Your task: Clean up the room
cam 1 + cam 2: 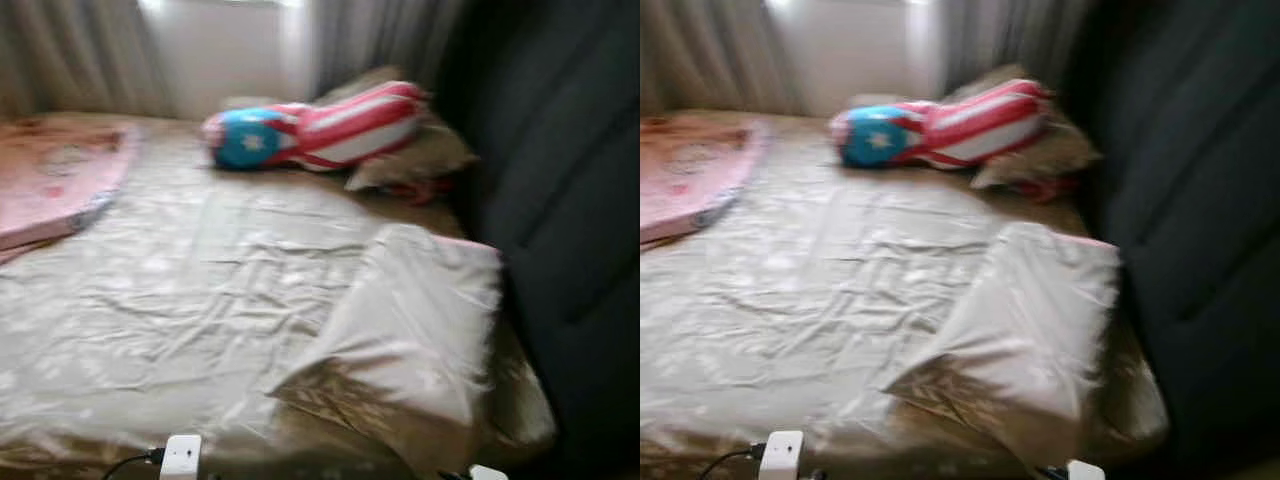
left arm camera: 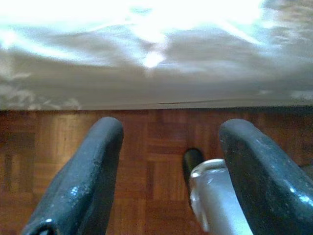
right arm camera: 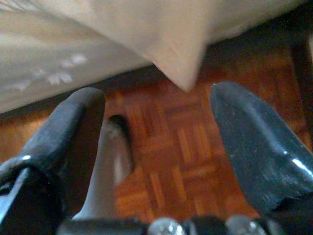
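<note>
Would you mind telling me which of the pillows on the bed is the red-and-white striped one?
It is the long striped pillow with a blue, starred end, lying at the head of the bed by the curtains; the plain beige pillow lies nearer, at the bed's right edge.

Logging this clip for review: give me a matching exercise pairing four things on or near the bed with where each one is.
Things:
1. striped pillow
2. pink blanket
3. plain beige pillow
4. left pincer

Places:
A. left edge of the bed
B. head of the bed, by the curtains
C. open, above the parquet floor beside the bed
D. near right part of the bed

Pairs: 1-B, 2-A, 3-D, 4-C
</note>
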### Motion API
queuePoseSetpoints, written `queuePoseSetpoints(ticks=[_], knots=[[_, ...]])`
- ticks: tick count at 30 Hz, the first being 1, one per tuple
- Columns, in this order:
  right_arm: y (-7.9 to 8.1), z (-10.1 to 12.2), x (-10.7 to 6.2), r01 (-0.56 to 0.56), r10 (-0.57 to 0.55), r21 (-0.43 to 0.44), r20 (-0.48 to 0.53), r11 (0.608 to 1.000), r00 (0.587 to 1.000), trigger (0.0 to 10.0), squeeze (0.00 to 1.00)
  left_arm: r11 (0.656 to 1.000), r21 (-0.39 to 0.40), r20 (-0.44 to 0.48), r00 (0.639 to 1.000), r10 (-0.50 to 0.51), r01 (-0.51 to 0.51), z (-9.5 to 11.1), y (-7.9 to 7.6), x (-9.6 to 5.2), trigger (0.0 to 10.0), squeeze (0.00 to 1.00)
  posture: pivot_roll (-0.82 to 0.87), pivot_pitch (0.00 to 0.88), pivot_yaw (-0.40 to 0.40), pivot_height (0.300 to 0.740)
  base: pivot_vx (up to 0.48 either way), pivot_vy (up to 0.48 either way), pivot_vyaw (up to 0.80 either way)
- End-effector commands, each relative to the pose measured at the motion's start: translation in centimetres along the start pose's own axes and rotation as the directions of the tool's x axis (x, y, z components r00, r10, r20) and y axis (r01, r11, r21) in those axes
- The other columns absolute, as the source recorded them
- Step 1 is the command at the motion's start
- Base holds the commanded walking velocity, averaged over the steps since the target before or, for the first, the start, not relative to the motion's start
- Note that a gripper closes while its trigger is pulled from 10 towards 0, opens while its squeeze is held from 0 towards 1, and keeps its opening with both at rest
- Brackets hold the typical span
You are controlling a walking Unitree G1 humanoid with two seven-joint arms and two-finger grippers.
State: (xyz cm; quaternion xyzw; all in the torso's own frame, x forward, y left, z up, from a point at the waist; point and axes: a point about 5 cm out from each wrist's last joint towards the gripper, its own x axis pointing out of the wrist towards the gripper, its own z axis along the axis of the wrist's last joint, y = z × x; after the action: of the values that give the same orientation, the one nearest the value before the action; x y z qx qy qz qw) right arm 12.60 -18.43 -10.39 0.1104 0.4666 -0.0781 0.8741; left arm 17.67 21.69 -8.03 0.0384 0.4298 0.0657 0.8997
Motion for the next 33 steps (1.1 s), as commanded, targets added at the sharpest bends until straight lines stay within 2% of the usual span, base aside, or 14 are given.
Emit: queuePoseSetpoints(ticks=[1, 3, 33], knots=[[-0.18, 0.31, 0.07, 0.004, -0.004, 0.002, 0.003, 1.000, 1.000, 10.0, 0.00, 1.000, -0.005, -0.005, 1.000, -0.005, 0.005, 0.06, -0.07, 0.04, 10.0, 0.00, 0.01, 0.000, -0.022, 0.740, 0.000, 0.000, -0.61], [-0.18, 0.31, 0.07, 0.004, -0.004, 0.002, 0.003, 1.000, 1.000, 10.0, 0.00, 1.000, -0.005, -0.005, 1.000, -0.005, 0.005, 0.06, -0.07, 0.04, 10.0, 0.00, 0.01, 0.000, -0.022, 0.740, 0.000, 0.000, -0.61], [-0.15, 0.48, 0.07, -0.003, 0.003, 0.016, 0.022, 1.000, 1.000, 10.0, 0.00, 0.999, -0.036, 0.005, 1.000, -0.018, 0.018, 0.63, -0.46, 0.20, 10.0, 0.00, 0.01, 0.000, -0.027, 0.740, 0.000, 0.000, 0.00]])
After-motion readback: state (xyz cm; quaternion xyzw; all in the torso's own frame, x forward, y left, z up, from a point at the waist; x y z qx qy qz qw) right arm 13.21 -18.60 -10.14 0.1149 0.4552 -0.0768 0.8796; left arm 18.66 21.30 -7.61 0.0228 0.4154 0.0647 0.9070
